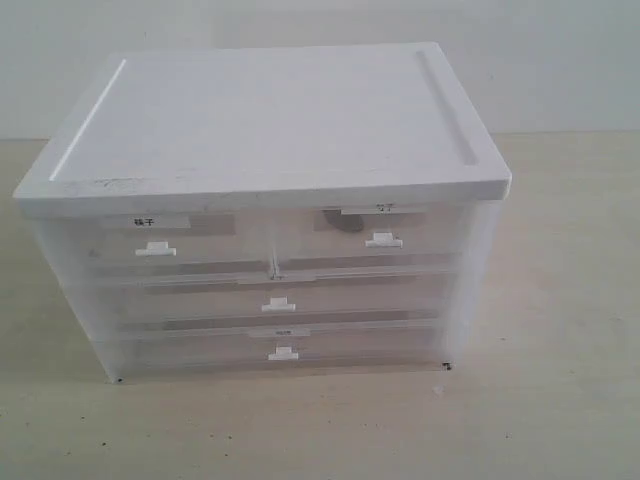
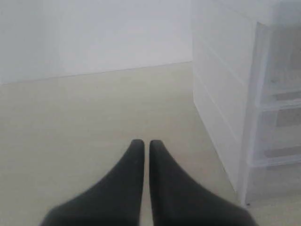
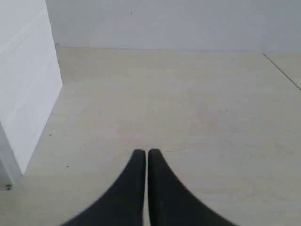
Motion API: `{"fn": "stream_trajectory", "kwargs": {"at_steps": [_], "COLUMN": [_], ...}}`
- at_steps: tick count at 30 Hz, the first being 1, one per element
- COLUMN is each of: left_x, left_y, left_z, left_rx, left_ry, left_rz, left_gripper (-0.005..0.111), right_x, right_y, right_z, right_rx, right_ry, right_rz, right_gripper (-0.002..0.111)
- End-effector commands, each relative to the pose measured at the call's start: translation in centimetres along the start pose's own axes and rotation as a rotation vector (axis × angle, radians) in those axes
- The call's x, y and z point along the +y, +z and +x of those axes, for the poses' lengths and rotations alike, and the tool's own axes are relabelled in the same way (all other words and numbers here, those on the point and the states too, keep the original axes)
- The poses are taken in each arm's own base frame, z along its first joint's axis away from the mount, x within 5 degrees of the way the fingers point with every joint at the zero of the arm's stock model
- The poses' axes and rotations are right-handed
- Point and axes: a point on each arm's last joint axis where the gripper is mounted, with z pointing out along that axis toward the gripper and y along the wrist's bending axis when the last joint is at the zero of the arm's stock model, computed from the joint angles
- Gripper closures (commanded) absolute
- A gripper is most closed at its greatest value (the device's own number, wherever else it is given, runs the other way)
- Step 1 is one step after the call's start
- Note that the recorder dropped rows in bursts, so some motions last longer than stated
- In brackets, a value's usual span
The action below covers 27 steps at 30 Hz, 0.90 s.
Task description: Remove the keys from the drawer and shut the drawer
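Pale wooden table point(image 1: 560, 300) runs up to a plain white wall point(image 1: 560, 60). One translucent plastic cabinet point(image 1: 270, 120) with a flat white lid stands on it, and everything else is placed from it.

The cabinet has four drawers, each with one small white tab handle. In the top row are two half-width drawers. The upper left drawer point(image 1: 200, 245) carries a bold dark-printed label point(image 1: 160, 221). The upper right drawer point(image 1: 420, 235) carries a fainter label, and its front sits level with its neighbour's, pushed in. Behind that front, near its upper left corner, one dark blurred shape shows through: the keys point(image 1: 340, 221), too hazy for detail. Below are two full-width drawers point(image 1: 350, 298), one above the other.

Off the cabinet's left side, the left gripper point(image 2: 142, 145) hangs above bare table, its two black fingers drawn together with only a sliver between them, holding nothing.

Off the cabinet's right side, the right gripper point(image 3: 143, 153) hangs the same way over bare table, fingers pressed closed and empty.
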Motion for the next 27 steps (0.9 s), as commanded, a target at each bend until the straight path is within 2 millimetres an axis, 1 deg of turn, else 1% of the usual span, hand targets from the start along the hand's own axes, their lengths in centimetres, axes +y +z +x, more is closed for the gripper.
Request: {"fn": "stream_trajectory", "kwargs": {"at_steps": [1, 3, 6, 13, 17, 20, 23, 25, 27], "left_x": [0.0, 0.0, 0.0, 0.3, 0.4, 0.5, 0.5, 0.5, 0.6], "left_y": [0.0, 0.0, 0.0, -0.8, -1.3, -1.6, -1.9, -2.0, -2.0], "left_z": [0.1, 0.0, -0.8, -3.6, -4.7, -5.1, -5.5, -5.6, -5.6], "left_rx": [-0.004, -0.013, -0.101, -0.426, -0.553, -0.614, -0.662, -0.678, -0.681], "left_ry": [0.013, 0.012, -0.010, -0.012, -0.026, -0.132, -0.215, -0.302, -0.413], "left_rz": [0.003, 0.002, -0.001, -0.034, -0.043, -0.016, 0.011, 0.042, 0.082], "left_gripper": [0.102, 0.102, 0.102, 0.102, 0.102, 0.102, 0.102, 0.102, 0.102], "right_x": [0.0, -0.1, -0.1, -0.1, -0.1, -0.1, -0.1, -0.1, -0.1], "right_y": [-0.1, -0.1, -0.2, -1.1, -1.7, -2.1, -2.3, -2.4, -2.5], "right_z": [-0.3, -0.6, -1.7, -4.3, -5.3, -5.8, -5.9, -6.1, -6.2], "right_rx": [-0.030, -0.072, -0.190, -0.497, -0.621, -0.692, -0.711, -0.738, -0.752], "right_ry": [-0.054, -0.054, -0.054, -0.052, -0.031, 0.050, 0.191, 0.259, 0.291], "right_rz": [0.007, 0.009, 0.014, 0.027, 0.025, -0.002, -0.055, -0.084, -0.099], "right_gripper": [0.108, 0.108, 0.108, 0.108, 0.108, 0.108, 0.108, 0.108, 0.108]}}
